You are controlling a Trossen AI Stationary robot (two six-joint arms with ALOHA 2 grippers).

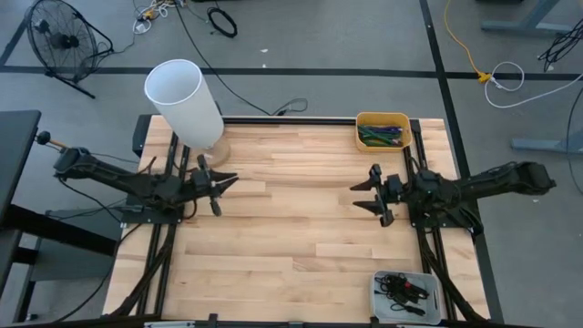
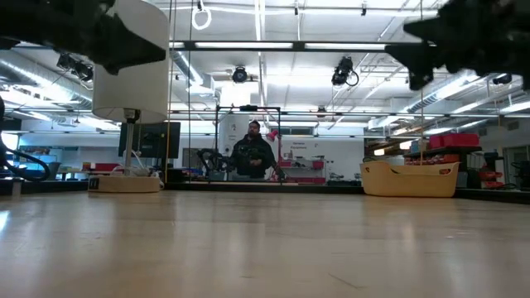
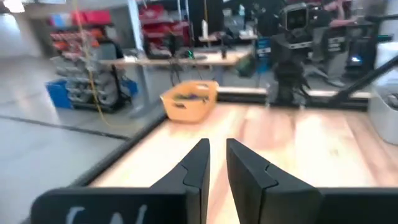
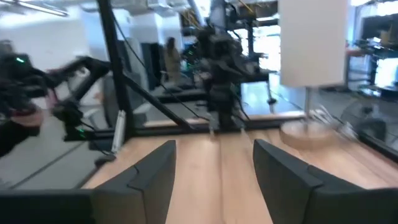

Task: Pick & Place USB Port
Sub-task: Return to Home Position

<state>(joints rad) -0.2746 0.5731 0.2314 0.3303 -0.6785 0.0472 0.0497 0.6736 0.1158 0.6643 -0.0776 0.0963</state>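
Several small dark parts with cords (image 1: 404,290) lie in a grey tray (image 1: 378,296) at the table's near right corner; I cannot tell which of them is the USB port. My left gripper (image 1: 228,187) (image 3: 217,149) hangs level over the table's left side, pointing right. Its fingers stand a narrow gap apart with nothing between them. My right gripper (image 1: 357,197) (image 4: 214,149) hangs level over the right side, pointing left. It is about half open and holds nothing. Both are well above the wood.
A yellow basket (image 1: 363,123) of coloured cables stands at the far right. A white-shaded lamp (image 1: 182,96) on a round wooden base (image 4: 311,134) stands at the far left, close behind my left arm. Bare wood lies between the two grippers. A person stands beyond the table's far edge (image 2: 252,153).
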